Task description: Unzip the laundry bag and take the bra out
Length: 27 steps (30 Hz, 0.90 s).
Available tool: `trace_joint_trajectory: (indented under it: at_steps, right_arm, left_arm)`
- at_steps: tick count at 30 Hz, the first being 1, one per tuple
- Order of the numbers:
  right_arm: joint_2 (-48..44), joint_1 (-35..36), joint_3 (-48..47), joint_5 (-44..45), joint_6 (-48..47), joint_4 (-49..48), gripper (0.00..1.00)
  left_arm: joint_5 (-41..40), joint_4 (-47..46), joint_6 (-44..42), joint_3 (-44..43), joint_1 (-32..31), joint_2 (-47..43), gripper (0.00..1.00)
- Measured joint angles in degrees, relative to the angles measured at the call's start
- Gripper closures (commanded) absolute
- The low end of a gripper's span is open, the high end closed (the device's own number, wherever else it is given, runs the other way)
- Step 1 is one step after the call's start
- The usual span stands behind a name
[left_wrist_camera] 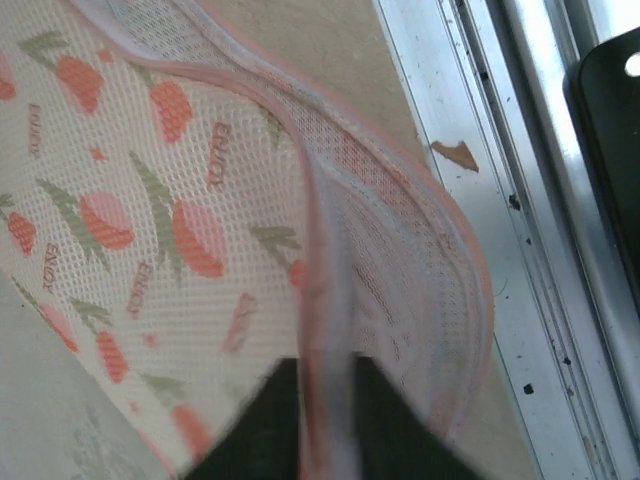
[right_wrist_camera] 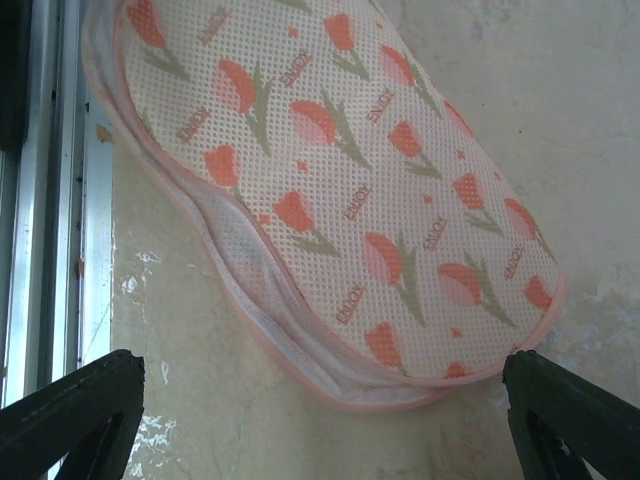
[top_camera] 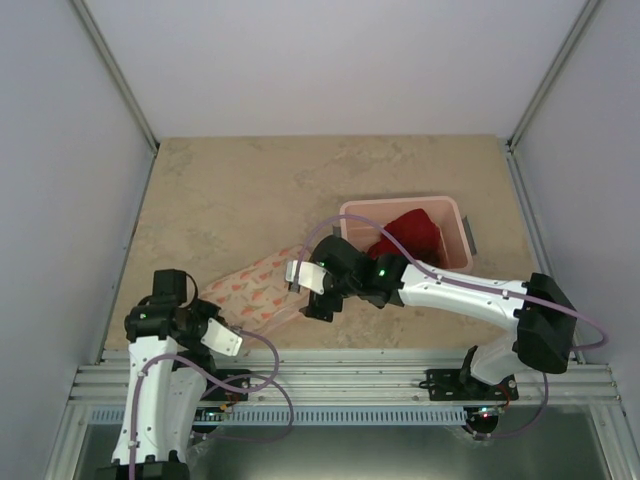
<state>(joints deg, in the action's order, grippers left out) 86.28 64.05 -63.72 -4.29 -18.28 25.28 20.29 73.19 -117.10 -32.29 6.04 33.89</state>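
Observation:
The laundry bag (top_camera: 258, 288) lies flat near the table's front left, cream mesh with orange-pink tulip print and a pink rim. In the left wrist view my left gripper (left_wrist_camera: 328, 368) is shut on the bag's pink rim (left_wrist_camera: 322, 250) at its near end, with pale lining (left_wrist_camera: 400, 280) showing beside it. It appears in the top view (top_camera: 226, 338) at the bag's near-left corner. My right gripper (top_camera: 309, 290) is open and empty over the bag's right end; the right wrist view shows the bag (right_wrist_camera: 330, 170) between its spread fingers (right_wrist_camera: 75, 410). The dark red bra (top_camera: 410, 235) lies in a pink tub.
The pink rectangular plastic tub (top_camera: 457, 215) stands right of centre behind the right arm. An aluminium rail (top_camera: 350, 380) runs along the table's front edge, close to the bag's near end (left_wrist_camera: 520, 200). Grey walls close in the left, right and back sides.

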Motion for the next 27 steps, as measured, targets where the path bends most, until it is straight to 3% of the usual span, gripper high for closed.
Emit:
trace_joint_trajectory:
  at_steps: [1,4,10,16,20,27]
  right_arm:
    - [0.00,0.00,-0.15,0.00,0.07,0.02,0.02]
    - [0.00,0.00,-0.74,0.02,0.28,-0.02,0.02]
    - [-0.07,-0.50,-1.36,0.09,1.42,-0.68,0.02]
    - [-1.01,-5.57,-3.08,-0.31,4.92,-1.55,0.02]
    - [-4.07,-13.70,-3.74,-1.36,9.31,-3.74,0.02]
    - [-13.49,-34.56,-0.46,-4.15,18.62,-9.38,0.02]
  left_arm:
    - [-1.03,-0.48,-0.33,0.11,0.02,0.00,0.33]
    - [-3.23,-2.95,0.11,0.20,0.02,-0.07,0.15]
    - [-5.95,-5.60,-0.52,-2.97,0.11,-0.11,0.02]
    - [-0.42,-5.97,2.60,-9.94,0.11,0.09,0.01]
    - [5.79,-15.32,21.68,-11.91,0.13,2.10,0.01]
    - [6.32,-40.79,73.40,-12.31,0.11,10.05,0.01]
